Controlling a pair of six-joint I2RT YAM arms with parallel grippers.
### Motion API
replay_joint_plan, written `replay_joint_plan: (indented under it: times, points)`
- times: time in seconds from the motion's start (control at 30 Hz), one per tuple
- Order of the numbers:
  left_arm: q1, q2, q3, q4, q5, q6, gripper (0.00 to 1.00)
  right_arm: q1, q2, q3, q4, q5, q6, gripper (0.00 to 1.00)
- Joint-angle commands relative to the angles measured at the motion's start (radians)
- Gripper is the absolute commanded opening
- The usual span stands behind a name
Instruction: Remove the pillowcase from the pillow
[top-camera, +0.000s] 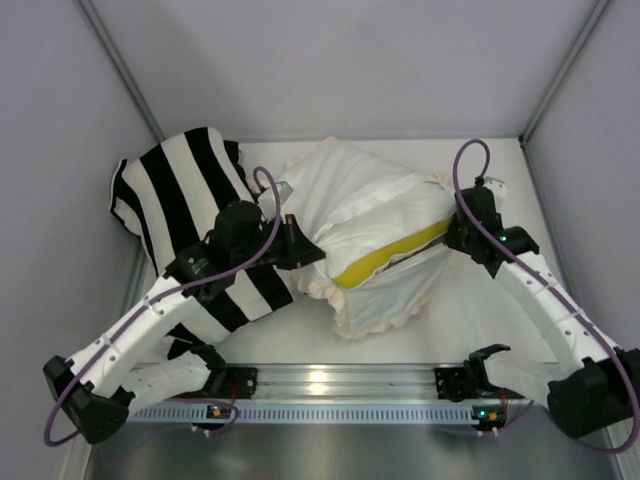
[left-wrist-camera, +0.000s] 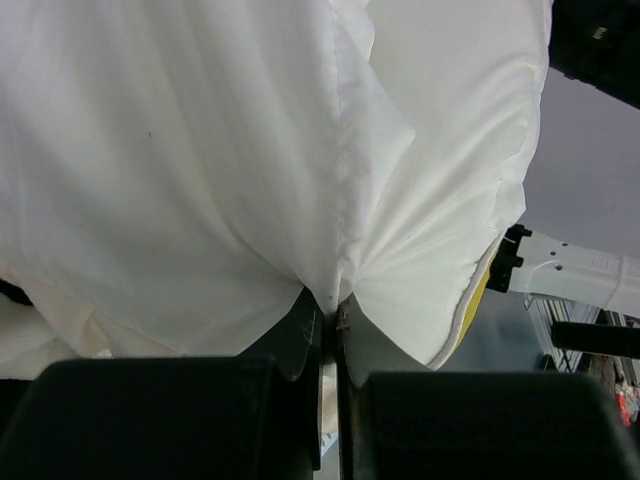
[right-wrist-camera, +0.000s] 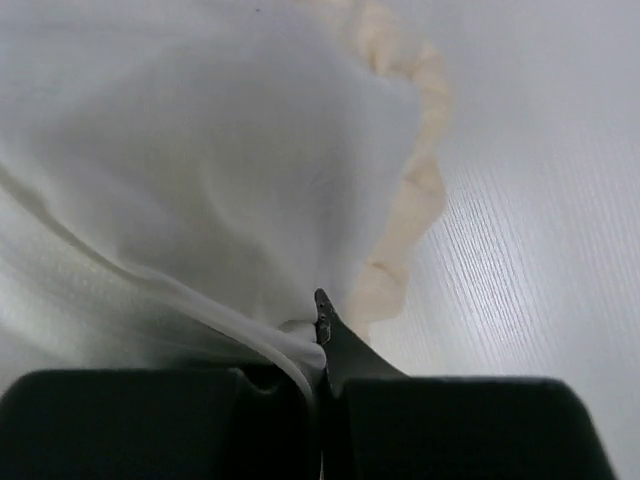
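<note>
left gripper (left-wrist-camera: 335, 318) probably on pillow (left-wrist-camera: 200, 150)

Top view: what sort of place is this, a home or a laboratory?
Probably a laboratory test booth: plain grey walls, a white table, and the left arm and right arm bolted to a metal rail.

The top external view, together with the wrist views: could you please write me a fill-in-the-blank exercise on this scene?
The plump white stuffed pillow bears one ___ band. The right gripper pinches the limp, cream-frilled ___. From above, the black-and-white striped cushion lies ___ of the pillow. Missing: yellow, pillowcase, left.
</note>
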Motion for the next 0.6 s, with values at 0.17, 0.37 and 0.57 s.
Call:
replay_joint_plan:
  times: [0.17, 0.37, 0.57]
  points:
    - [0.010, -0.178, 0.106, -0.165, -0.070, 0.042, 0.00, -0.169, 0.147, -0.124, 0.156, -0.025, 0.076, 0.00]
    - [0.010, -0.157, 0.100, -0.186, -0.082, 0.048, 0.00, -0.209, 0.052, -0.207, 0.309, -0.376, 0.030, 0.26]
    - [0.010, -0.068, 0.018, -0.045, 0.025, 0.032, 0.00, -0.192, -0.196, -0.221, 0.233, -0.391, 0.081, 0.90]
